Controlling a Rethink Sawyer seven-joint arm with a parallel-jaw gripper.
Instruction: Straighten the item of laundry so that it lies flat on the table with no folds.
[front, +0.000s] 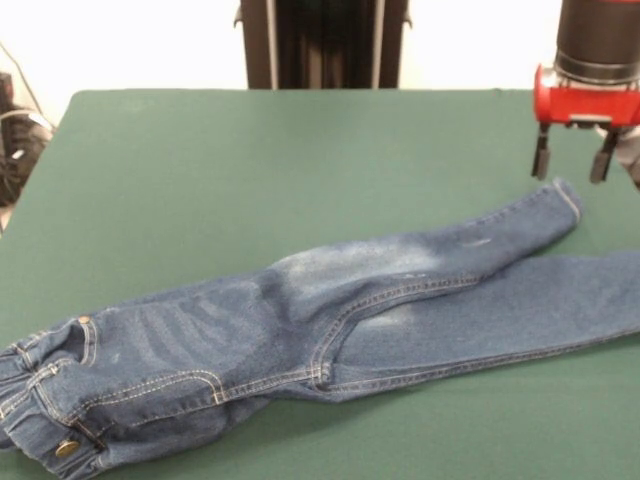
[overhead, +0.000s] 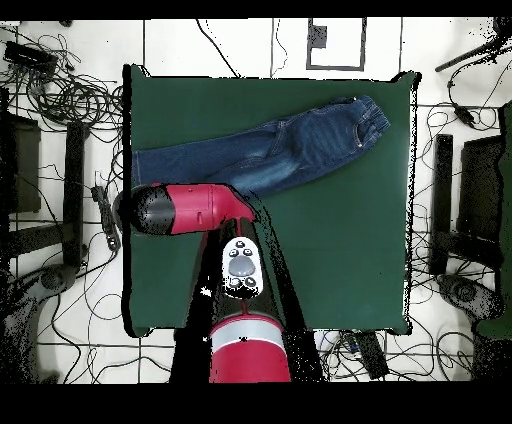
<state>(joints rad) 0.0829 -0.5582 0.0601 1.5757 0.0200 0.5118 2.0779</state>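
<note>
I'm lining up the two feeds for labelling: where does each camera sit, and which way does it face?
Front view: across the table from the robot, facing its pedestal at the top; it shows the jeans and the open gripper hanging above a leg end.
Overhead view: above the table, looking straight down, base at the bottom; it shows the red arm reaching over the jeans; the gripper is hidden beneath it.
Shared: table, jeans and arm, turned half round between views.
</note>
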